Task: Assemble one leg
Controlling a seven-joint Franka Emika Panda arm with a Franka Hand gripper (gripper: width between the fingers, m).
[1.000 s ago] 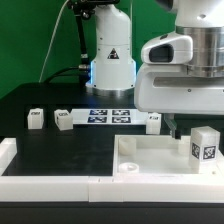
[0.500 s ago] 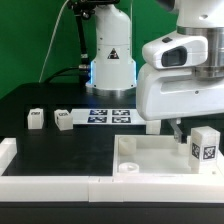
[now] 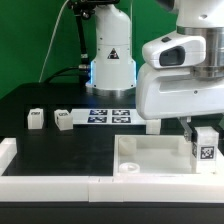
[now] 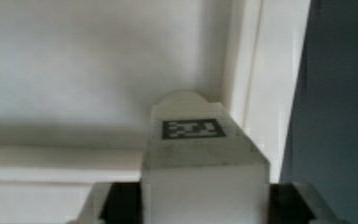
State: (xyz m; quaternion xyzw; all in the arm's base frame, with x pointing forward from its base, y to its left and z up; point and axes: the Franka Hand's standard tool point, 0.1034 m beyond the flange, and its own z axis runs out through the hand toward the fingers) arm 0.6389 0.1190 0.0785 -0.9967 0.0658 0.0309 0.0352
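My pincer [image 4: 179, 205] is clenched on a leg [image 4: 195, 155]; in the wrist view the white block sits squarely between the two dark fingers [image 4: 114, 204], its tag facing the camera. From the exterior view I see that leg [image 3: 206, 143] upright with its tag toward the camera, over the corner of the tabletop [image 3: 150, 160] on the exterior view's right; I cannot tell whether it touches. Three more legs [image 3: 36, 118] [image 3: 63, 120] stand well apart on the black surface [image 3: 60, 148], near the marker board [image 3: 110, 115].
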